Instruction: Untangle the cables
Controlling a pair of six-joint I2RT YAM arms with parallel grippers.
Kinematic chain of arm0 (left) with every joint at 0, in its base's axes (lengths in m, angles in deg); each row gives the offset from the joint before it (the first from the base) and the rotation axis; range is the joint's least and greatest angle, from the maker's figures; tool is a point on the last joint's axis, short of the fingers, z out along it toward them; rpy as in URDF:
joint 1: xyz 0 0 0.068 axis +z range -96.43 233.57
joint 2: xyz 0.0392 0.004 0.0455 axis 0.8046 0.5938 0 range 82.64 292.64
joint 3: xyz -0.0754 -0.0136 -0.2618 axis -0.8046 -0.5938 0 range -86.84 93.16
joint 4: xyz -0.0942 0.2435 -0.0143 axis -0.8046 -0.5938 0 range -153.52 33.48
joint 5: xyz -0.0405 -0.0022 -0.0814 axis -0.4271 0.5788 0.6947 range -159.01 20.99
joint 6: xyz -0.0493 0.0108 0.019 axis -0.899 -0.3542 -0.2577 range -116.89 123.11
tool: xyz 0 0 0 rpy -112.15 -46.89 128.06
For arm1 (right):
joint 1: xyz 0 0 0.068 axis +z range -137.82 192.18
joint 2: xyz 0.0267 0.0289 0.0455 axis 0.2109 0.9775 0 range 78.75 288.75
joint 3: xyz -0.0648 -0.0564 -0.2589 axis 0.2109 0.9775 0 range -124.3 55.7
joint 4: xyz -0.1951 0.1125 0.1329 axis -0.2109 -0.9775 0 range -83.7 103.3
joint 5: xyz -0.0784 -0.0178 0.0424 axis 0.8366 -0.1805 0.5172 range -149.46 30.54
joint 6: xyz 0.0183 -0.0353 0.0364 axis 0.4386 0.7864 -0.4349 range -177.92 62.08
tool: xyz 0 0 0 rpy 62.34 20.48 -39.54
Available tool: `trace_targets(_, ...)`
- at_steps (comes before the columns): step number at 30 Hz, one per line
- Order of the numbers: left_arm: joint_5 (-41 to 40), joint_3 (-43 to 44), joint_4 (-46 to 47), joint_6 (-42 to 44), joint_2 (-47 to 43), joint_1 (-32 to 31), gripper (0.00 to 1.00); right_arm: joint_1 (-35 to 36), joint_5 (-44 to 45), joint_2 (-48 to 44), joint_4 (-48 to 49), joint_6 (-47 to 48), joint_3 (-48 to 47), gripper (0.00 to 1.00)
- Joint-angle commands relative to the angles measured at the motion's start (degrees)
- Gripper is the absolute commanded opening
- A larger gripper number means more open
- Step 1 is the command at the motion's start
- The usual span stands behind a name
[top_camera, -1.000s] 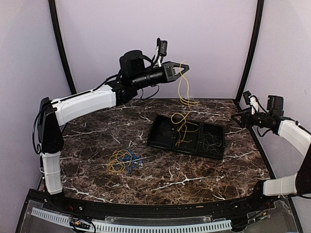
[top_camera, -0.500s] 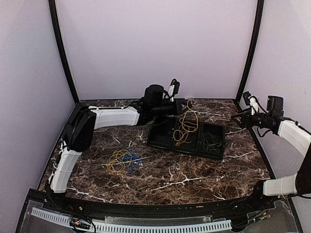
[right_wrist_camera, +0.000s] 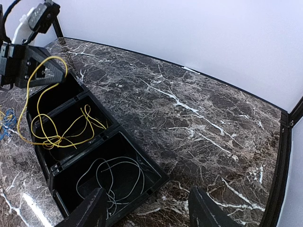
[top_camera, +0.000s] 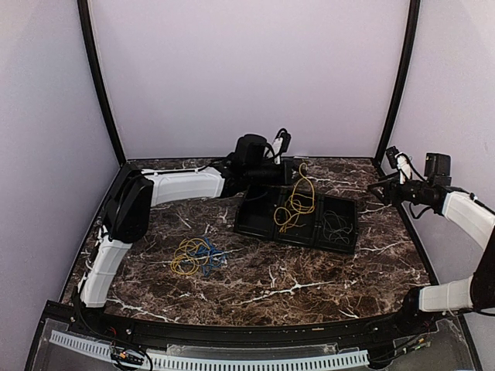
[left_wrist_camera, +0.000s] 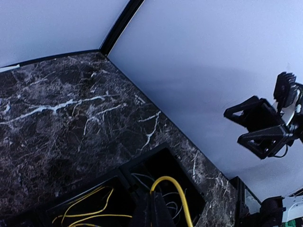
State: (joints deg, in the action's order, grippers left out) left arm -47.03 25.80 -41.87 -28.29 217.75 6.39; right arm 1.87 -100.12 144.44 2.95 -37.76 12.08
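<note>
Partly done: grey cable lies in the right compartment of the black tray, centre frame. Left end effector is clamped on the yellow cable, which drapes into the middle compartment, not yet released. Right end effector gapes empty at right edge. Left to do, by my read: yellow-and-blue tangle on the worktop, lower left.

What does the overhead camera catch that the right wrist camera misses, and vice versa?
Only overhead: the full yellow-and-blue cable tangle on the table. Only right wrist: the separate loops of the grey cable, faint from above. Both: the black tray, and the left tool shut on the yellow cable hanging into its middle compartment.
</note>
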Motion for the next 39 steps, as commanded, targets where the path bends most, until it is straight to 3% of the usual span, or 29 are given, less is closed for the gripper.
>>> trace_targets(1,-3.28,-1.96,-11.18,7.79,-2.29,-2.02,0.00,-0.33,-0.85,0.35,0.45,1.03,0.20,0.60)
trace_targets(10,-14.57,-3.13,-19.49,19.10,-3.56,-4.55,0.00,-0.34,-1.61,0.91,-0.50,1.74,-0.04,0.61)
trace_targets(23,-35.57,9.65,-25.44,33.25,2.72,-4.59,0.00,-0.42,-1.92,0.39,-0.88,1.62,0.02,0.60)
trace_targets(33,-31.87,8.17,-28.52,33.60,2.84,-4.74,0.00,-0.41,-2.16,1.53,-1.28,1.93,-0.23,0.60)
trace_targets(39,-27.67,8.66,-29.62,31.74,2.52,-4.77,0.00,1.56,-9.13,0.14,-2.38,1.60,-0.61,0.59)
